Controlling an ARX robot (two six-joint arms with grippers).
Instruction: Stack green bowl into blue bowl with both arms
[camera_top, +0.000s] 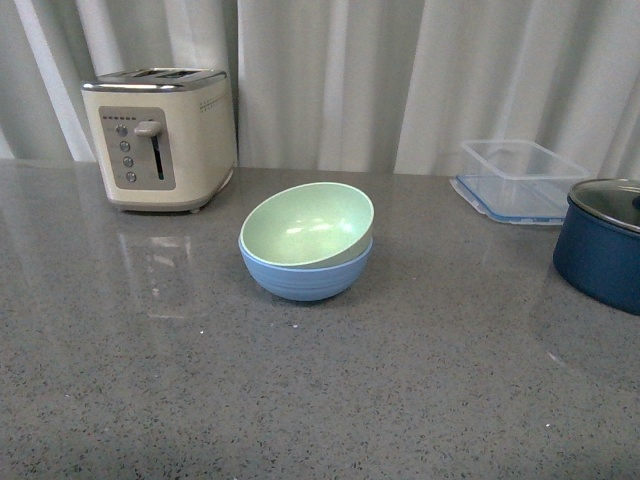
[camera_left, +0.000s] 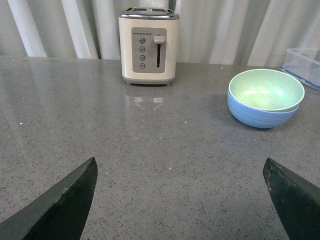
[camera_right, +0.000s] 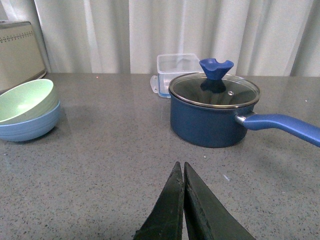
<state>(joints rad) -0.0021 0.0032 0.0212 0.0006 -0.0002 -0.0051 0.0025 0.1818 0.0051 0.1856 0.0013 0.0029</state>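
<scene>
Green bowl (camera_top: 306, 226) sits nested inside blue bowl (camera_top: 303, 277), tilted, its rim raised on the side toward the pot and dipped toward the toaster. Both wrist views confirm: green bowl (camera_left: 265, 90) in blue bowl (camera_left: 260, 114); green bowl (camera_right: 25, 100) in blue bowl (camera_right: 30, 126).

Landmark: the stacked bowls, mid tabletop (camera_top: 300, 400).
- Toaster (camera_top: 160, 138), cream with metal top: beyond the bowls, off to their left, well apart.
- Clear plastic container (camera_top: 520, 180): beyond the bowls, off to their right, well apart.
- Navy pot (camera_top: 605, 245) with glass lid: right of the bowls, well apart, near the container.

Neither arm shows in the front view.

Left pincer (camera_left: 182, 200): fingers spread wide apart, nothing between them, above bare tabletop, well short of the bowls.
Right pincer (camera_right: 183, 190): fingers pressed together, holding nothing, over bare tabletop, nearer the pot than the bowls.
</scene>
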